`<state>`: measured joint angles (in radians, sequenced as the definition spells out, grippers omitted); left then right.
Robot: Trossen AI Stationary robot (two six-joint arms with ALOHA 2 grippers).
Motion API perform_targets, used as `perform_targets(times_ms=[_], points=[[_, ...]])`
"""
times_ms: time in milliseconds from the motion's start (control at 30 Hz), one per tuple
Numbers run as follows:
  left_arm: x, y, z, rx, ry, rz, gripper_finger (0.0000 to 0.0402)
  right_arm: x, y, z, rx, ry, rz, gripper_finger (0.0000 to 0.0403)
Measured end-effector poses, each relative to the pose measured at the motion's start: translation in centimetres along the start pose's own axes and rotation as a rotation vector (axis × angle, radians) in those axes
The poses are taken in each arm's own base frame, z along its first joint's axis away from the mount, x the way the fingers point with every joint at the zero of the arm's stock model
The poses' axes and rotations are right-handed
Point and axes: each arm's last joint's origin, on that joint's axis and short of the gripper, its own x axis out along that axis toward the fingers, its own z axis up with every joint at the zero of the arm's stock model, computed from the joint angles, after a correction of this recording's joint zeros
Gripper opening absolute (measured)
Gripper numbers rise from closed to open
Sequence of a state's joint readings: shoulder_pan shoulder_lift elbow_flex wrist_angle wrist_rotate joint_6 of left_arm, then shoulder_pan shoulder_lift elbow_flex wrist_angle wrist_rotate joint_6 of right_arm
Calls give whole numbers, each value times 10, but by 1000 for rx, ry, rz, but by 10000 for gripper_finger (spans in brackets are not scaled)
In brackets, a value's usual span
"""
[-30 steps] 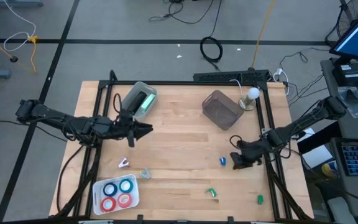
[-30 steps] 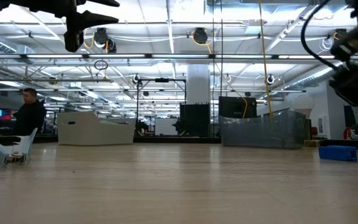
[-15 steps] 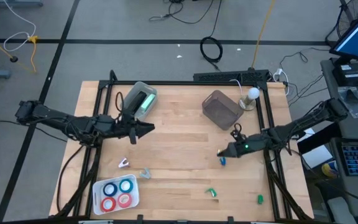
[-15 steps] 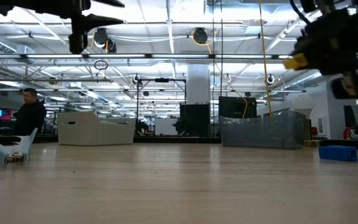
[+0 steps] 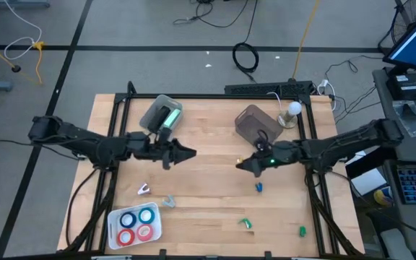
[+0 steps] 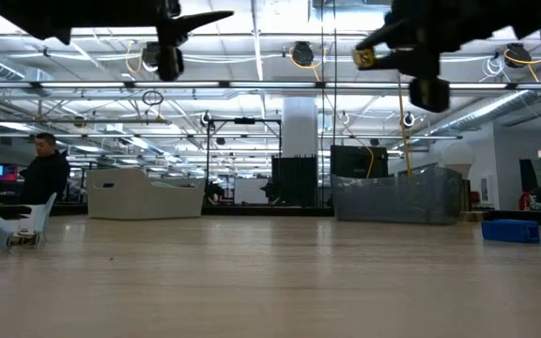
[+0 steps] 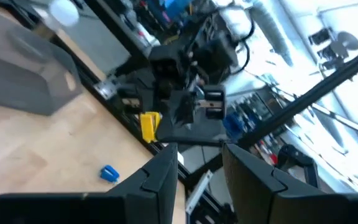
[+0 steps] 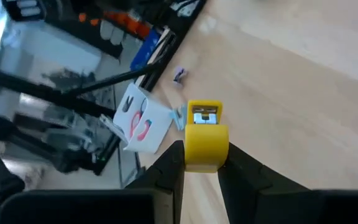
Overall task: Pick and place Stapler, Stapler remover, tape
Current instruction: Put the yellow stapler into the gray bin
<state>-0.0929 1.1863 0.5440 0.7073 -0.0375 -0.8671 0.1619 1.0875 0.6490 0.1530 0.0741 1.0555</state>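
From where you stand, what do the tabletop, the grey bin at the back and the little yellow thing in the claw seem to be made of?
Tabletop: pale wood, matte, with visible plank seams and grain. Grey bin: likely translucent smoky plastic, since the wood shows faintly through it. Yellow thing, held in the right gripper: probably glossy moulded plastic with a small metal part, though that is uncertain.

Table (image 5: pixel 208 180): pale wood planks, smooth, matt, visible grain. Frame rails (image 5: pixel 215 94) around it: black metal, matt. Yellow stapler (image 8: pixel 205 138) looks like smooth plastic with a slight sheen, bright metal insert at its end. Grey bin (image 5: pixel 257 127): translucent smoky plastic. Tray (image 5: pixel 133 224) under the tape (image 5: pixel 136 223): white, plastic-looking; rolls glossy. Gripper fingers (image 7: pixel 166 177): dark, matt.
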Motion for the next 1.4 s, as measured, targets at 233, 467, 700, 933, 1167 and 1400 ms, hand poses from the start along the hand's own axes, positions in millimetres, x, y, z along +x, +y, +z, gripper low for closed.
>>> perform_targets(times_ms=[233, 467, 700, 933, 1167, 1400], points=[[30, 1, 6, 29, 80, -50, 129, 25, 24, 17, -169, 38, 41, 69], [52, 9, 9, 38, 148, -77, 129, 35, 42, 27, -276, 15, 77, 72], [65, 21, 8, 21, 197, -67, 153, 34, 50, 31, -301, -27, 131, 69], [76, 17, 16, 37, 196, -105, 213, 34, 49, 31, -299, -26, 125, 70], [80, 9, 22, 98, 174, -134, 240, 34, 49, 33, -294, -38, 122, 71], [79, 13, 24, 113, 177, -109, 241, 34, 52, 36, -292, -72, 159, 69]])
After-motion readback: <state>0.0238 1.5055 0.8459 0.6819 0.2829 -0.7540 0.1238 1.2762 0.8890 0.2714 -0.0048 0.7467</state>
